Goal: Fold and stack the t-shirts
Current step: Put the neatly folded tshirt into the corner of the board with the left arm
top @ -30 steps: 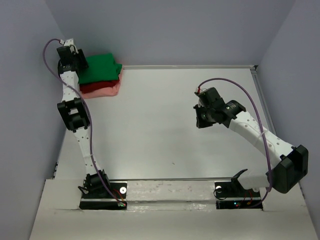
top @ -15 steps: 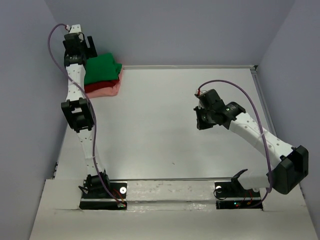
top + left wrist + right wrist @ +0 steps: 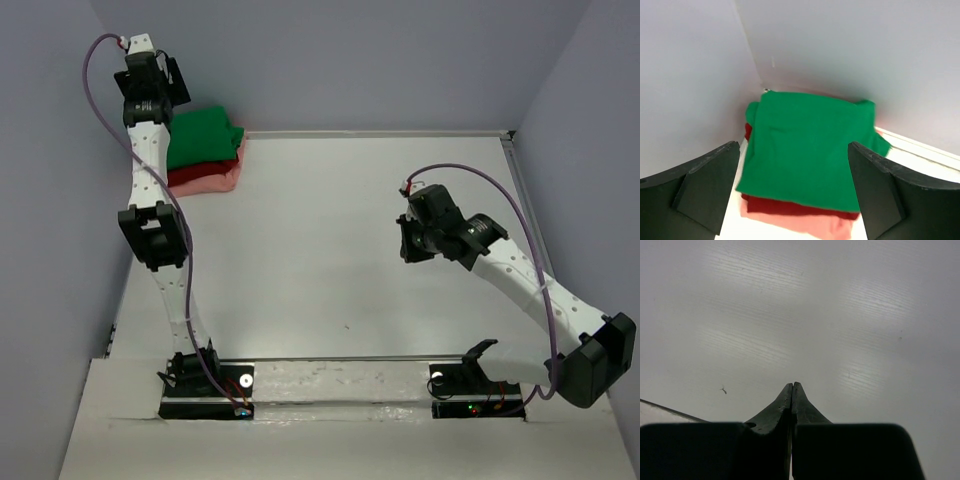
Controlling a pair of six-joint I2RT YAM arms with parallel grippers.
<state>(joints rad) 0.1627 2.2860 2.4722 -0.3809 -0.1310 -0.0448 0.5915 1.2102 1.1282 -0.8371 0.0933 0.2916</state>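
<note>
The t-shirts lie folded in one stack in the far left corner: the green shirt (image 3: 203, 137) (image 3: 810, 145) on top, the dark red shirt (image 3: 192, 176) (image 3: 790, 207) under it, the salmon pink shirt (image 3: 212, 183) (image 3: 815, 225) at the bottom. My left gripper (image 3: 168, 85) (image 3: 792, 187) hangs above the stack's left side, wide open, with nothing between its fingers. Over the bare table on the right, my right gripper (image 3: 408, 243) (image 3: 792, 386) is shut and holds nothing.
Grey walls close in the left side and the back, meeting right behind the stack. A raised rim (image 3: 525, 200) runs along the table's right edge. The white table (image 3: 320, 260) stretches between the stack and the right arm. Both arm bases sit at the near edge.
My left gripper has opened wider and risen off the stack toward the back wall. The right arm has drawn slightly right and nearer.
</note>
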